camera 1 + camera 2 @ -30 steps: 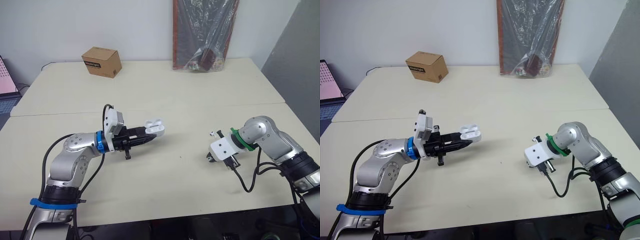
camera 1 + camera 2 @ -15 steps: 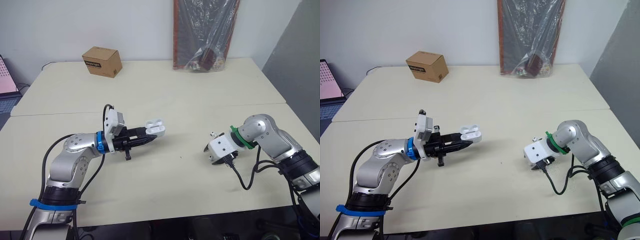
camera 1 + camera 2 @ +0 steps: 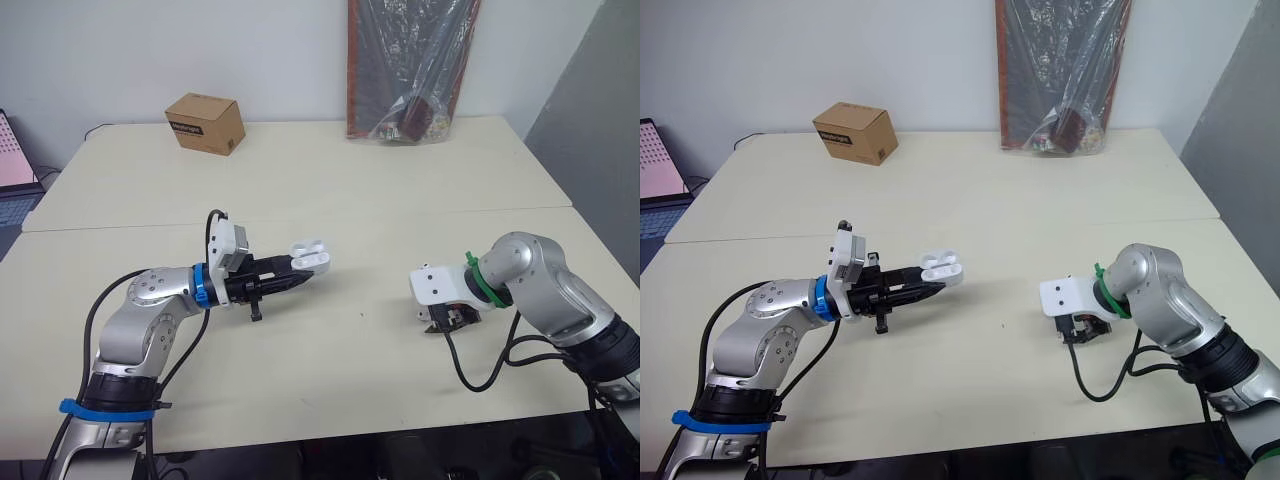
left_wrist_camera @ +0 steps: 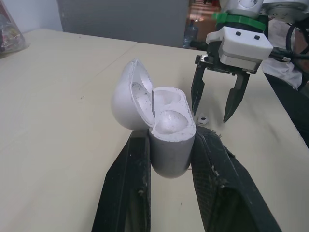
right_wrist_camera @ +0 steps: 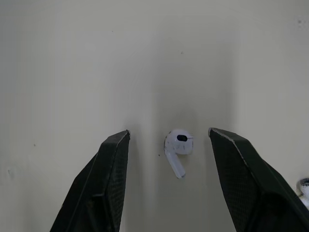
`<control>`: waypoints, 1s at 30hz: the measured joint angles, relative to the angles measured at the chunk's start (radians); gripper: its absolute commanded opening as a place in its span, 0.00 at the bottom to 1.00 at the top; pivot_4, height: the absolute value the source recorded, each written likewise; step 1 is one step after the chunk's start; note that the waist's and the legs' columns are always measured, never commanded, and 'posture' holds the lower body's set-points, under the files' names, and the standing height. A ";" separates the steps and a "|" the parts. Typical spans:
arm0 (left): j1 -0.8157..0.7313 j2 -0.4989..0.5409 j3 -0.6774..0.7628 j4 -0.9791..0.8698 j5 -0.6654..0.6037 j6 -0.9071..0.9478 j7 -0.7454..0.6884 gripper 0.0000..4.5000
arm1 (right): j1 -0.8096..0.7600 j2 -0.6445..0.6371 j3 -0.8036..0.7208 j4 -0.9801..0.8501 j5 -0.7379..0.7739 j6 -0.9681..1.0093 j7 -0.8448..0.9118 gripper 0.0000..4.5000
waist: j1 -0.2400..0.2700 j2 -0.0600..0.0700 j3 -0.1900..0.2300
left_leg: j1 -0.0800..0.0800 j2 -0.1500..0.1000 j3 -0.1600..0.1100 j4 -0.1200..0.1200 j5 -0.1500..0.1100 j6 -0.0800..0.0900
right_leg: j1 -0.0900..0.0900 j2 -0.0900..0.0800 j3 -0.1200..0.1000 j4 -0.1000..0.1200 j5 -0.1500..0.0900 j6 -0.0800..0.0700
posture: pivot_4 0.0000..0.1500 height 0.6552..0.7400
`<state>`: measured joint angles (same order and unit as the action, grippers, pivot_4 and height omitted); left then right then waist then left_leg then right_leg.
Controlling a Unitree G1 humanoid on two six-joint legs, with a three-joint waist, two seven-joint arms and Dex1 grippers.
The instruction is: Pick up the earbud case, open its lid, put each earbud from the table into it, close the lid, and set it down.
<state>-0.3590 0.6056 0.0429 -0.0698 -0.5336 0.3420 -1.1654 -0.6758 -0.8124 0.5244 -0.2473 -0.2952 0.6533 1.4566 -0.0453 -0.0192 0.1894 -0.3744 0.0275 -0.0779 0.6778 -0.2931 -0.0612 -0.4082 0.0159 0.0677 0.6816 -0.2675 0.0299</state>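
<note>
Left claw (image 3: 298,276) is out over the table (image 3: 330,190), clamped tight on the case (image 4: 166,133). There's one black finger pressed to each side of its body, and the case stands up between the tips. The lid's open, swung back to one side, both sockets showing and facing up.

Over to the other side, well apart from it: the right claw (image 5: 169,134) points straight down at the tabletop with its tips close to the surface. Its fingers are spread wide, gripping nothing. And there's the earbud (image 5: 177,147), lying flat on the table right in the gap between those two fingers! It sits a shade nearer one finger than the other and touches neither, its stem angled back toward the wrist. From the left wrist view you can see it too, a small white speck low between the right claw's tips.

A second earbud (image 5: 304,187) lies on the table just outside the claw, beyond the outer side of the finger nearest the first one.
</note>
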 measured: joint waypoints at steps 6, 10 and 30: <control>0.000 -0.003 0.000 0.000 0.000 0.000 0.003 0.18 | -0.063 0.006 0.093 0.000 -0.059 0.166 -0.001 0.60 | -0.001 0.000 0.000 | 0.000 0.000 0.000 0.000 0.000 0.000 | 0.000 0.000 0.000 0.000 0.000 0.000 | 1.00 1.00; 0.000 -0.005 0.000 0.000 0.000 0.000 0.009 0.18 | -0.106 0.007 0.146 0.024 -0.084 0.215 0.005 0.60 | -0.001 0.000 0.000 | -0.001 0.000 0.000 0.000 0.000 0.000 | -0.001 0.000 -0.001 -0.001 0.000 0.000 | 1.00 1.00; 0.008 -0.015 0.000 -0.017 0.000 0.000 0.040 0.18 | -0.221 0.033 0.281 0.059 -0.083 0.334 0.037 0.56 | -0.003 0.000 0.000 | -0.003 0.000 -0.002 0.000 0.000 0.000 | -0.002 0.000 -0.002 -0.001 0.000 0.000 | 1.00 1.00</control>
<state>-0.3507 0.5901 0.0428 -0.0872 -0.5337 0.3422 -1.1259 -0.8968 -0.7791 0.8054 -0.1881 -0.3785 0.9868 1.4937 -0.0488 -0.0192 0.1894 -0.3773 0.0276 -0.0794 0.6774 -0.2932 -0.0612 -0.4107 0.0156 0.0657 0.6806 -0.2675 0.0299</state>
